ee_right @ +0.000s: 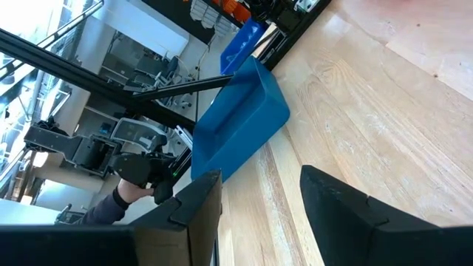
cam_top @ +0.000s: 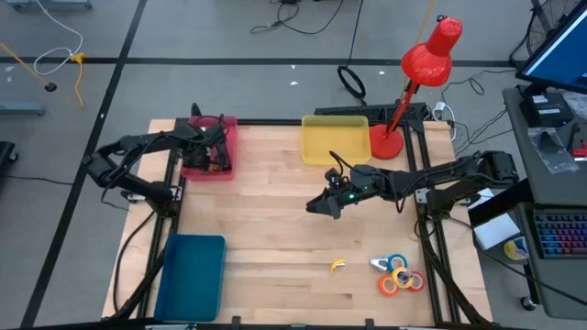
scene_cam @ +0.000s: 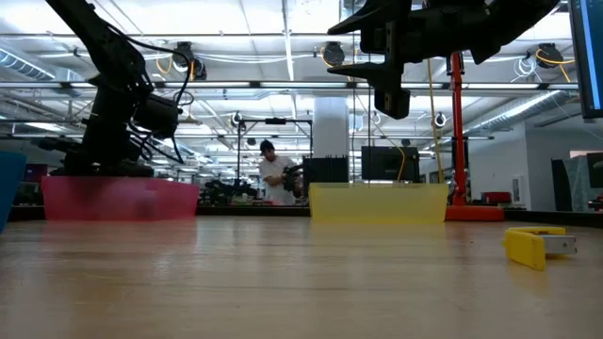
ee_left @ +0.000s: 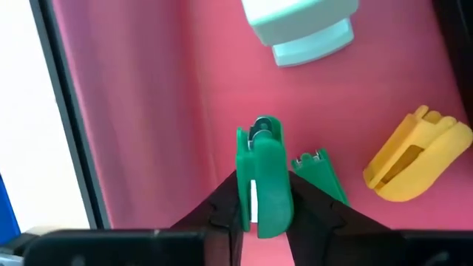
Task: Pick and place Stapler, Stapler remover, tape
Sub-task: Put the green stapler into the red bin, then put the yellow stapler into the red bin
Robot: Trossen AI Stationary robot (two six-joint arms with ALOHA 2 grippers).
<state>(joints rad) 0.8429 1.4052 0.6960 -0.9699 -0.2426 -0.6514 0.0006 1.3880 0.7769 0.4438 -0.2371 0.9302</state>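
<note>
A pale wooden table (cam_top: 275,229) filled the high view; tape rolls (cam_top: 401,275) lay near-right, and the left gripper (cam_top: 213,151) reached into the pink tray (cam_top: 227,128). In its wrist view, its fingers (ee_left: 222,210) flanked a green staple remover (ee_left: 260,181); whether they gripped it was unclear. The right gripper (ee_right: 259,214) hung open, empty.

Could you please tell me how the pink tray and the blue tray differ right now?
The pink tray sits at the table's far left, the blue tray at its near left. The pink tray holds a green staple remover and a yellow one; the blue tray looks bare. The left gripper reaches into the pink tray.
</note>
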